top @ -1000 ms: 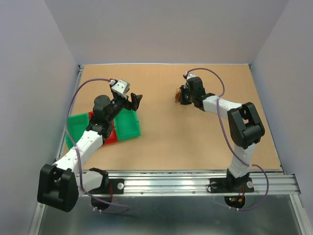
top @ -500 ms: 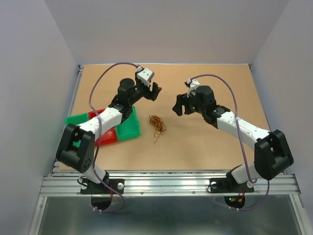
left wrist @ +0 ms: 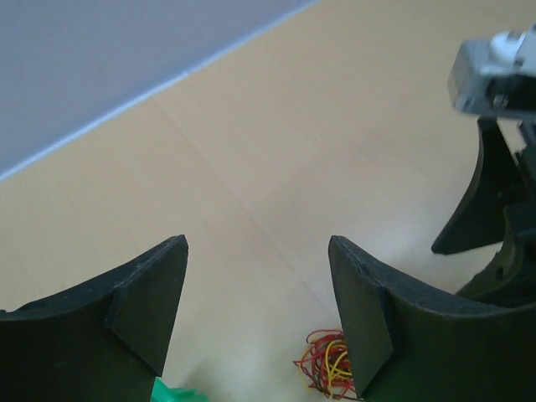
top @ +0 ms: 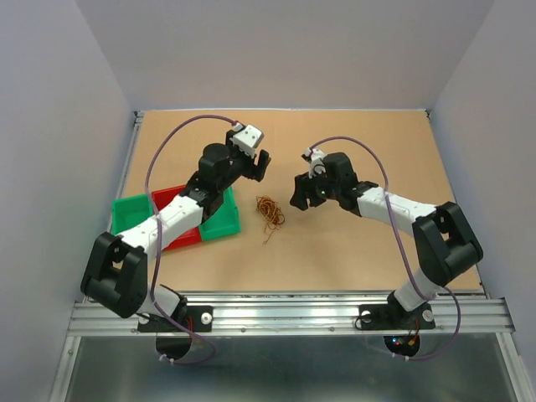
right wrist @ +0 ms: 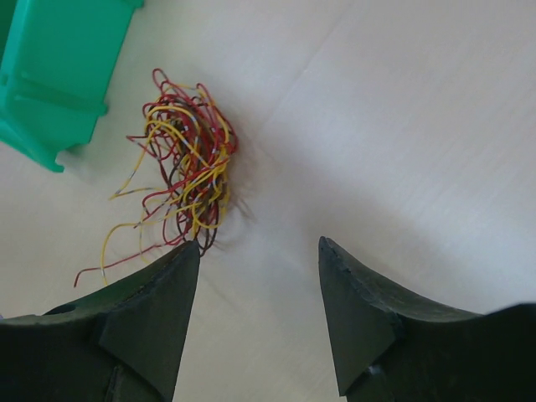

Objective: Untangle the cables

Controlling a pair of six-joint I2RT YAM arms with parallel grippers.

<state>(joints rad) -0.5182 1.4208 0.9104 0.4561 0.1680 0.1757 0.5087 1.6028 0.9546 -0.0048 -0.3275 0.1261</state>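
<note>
The cables [top: 269, 211] are a small tangle of thin red, yellow and dark wires lying loose on the wooden table, just right of a green bin. My left gripper [top: 260, 164] hovers behind and left of them, open and empty. In the left wrist view the cables [left wrist: 327, 368] peek out beside the right finger, below the open left gripper [left wrist: 258, 251]. My right gripper [top: 299, 193] is to their right, open with nothing between its fingers. In the right wrist view the cables [right wrist: 188, 167] lie just ahead of the left fingertip, with the right gripper [right wrist: 260, 247] apart from them.
A green bin [top: 221, 219] stands left of the tangle, with a red bin [top: 174, 233] and a second green bin [top: 130, 214] further left. The green bin's corner [right wrist: 59, 75] shows in the right wrist view. The right gripper's fingers [left wrist: 490, 209] appear in the left wrist view.
The right gripper has let go of the cables, which now lie near the green bin, and stands open beside them. The left arm swung from over the bins towards the centre.
</note>
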